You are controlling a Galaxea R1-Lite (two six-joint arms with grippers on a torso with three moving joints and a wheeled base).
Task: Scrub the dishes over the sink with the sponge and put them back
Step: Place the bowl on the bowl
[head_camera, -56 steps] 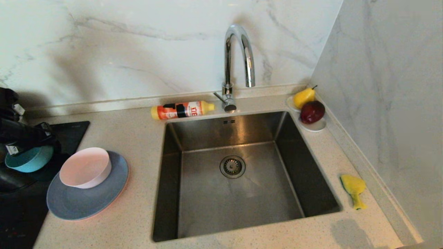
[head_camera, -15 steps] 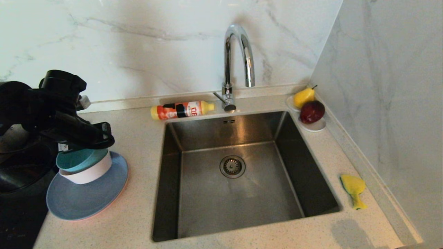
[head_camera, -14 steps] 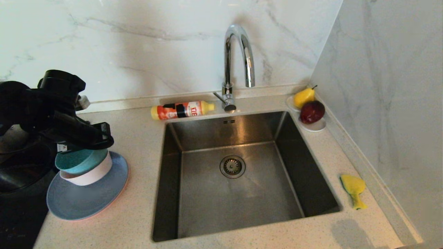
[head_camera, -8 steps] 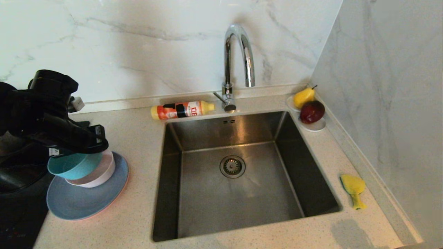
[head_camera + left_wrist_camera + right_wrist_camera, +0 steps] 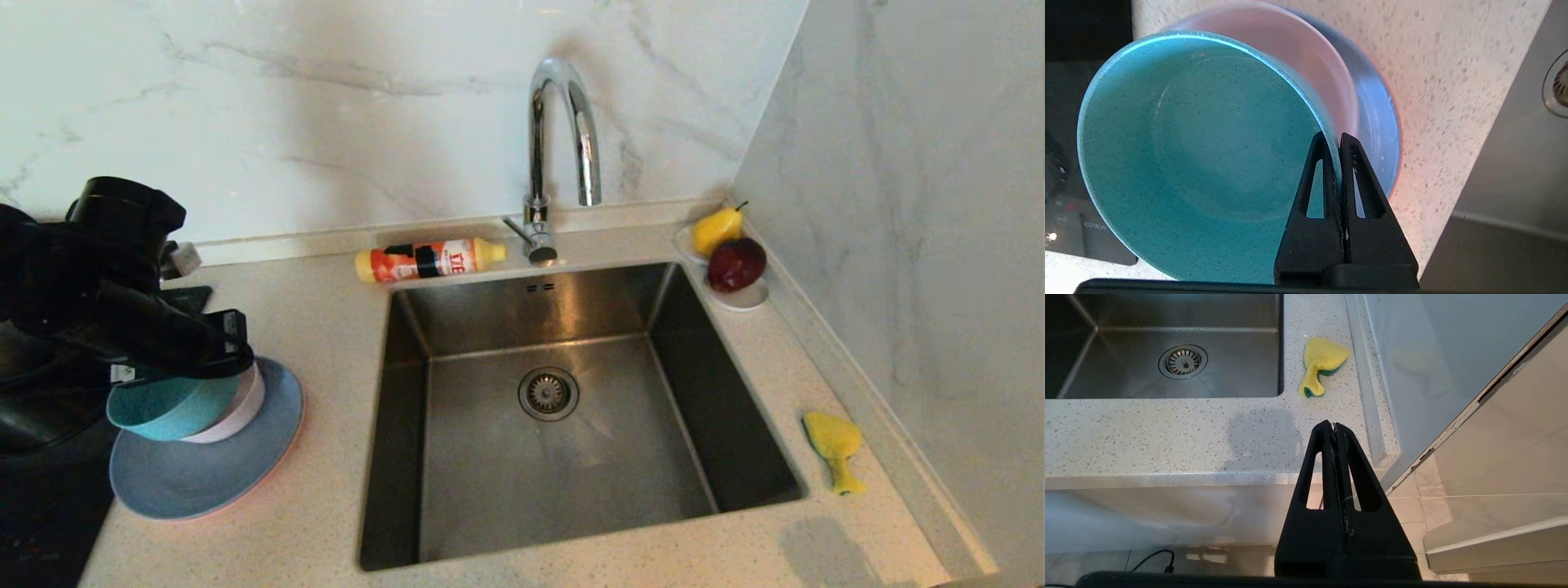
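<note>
My left gripper (image 5: 231, 359) is shut on the rim of the teal bowl (image 5: 167, 404), which hangs tilted over the left part of the pale pink bowl (image 5: 246, 398). I cannot tell whether the two bowls touch. The pink bowl sits on the grey-blue plate (image 5: 204, 478), and a thin pink plate rim (image 5: 1399, 159) shows under that plate. In the left wrist view both fingers pinch the teal bowl's (image 5: 1188, 155) wall. The bent yellow sponge (image 5: 833, 445) lies on the counter right of the sink (image 5: 457, 490). My right gripper (image 5: 1333, 426) is shut and empty, above the counter's front edge.
A chrome faucet (image 5: 563, 139) stands behind the sink, with an orange bottle (image 5: 429, 260) lying to its left. A white dish with a pear (image 5: 717, 230) and a red apple (image 5: 736, 263) sits in the back right corner. A black cooktop (image 5: 49, 506) borders the plates on the left.
The left arm brought the teal bowl from over the cooktop onto the pink bowl. Over the last second it has shifted the bowl back left and slightly down. The right arm has not moved.
</note>
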